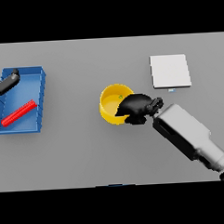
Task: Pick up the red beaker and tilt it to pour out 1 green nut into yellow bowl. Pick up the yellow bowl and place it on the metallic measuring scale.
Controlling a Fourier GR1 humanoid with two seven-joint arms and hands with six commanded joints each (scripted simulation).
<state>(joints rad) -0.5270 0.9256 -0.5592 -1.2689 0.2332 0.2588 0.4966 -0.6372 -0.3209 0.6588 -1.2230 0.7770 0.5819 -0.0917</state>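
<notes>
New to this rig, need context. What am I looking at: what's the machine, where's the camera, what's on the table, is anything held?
This is one picture from a camera at a humanoid robot's head, looking down at a grey table. The white and grey arm from the lower right ends in the dark right hand, which sits at the rim of a yellow bowl, fingers curled over its edge as if gripping it. A small green nut lies inside the bowl. At the left edge the left hand hangs over a blue tray and holds nothing; in the tray lies a red beaker on its side. The pale flat square at upper right is the scale, with nothing on it.
</notes>
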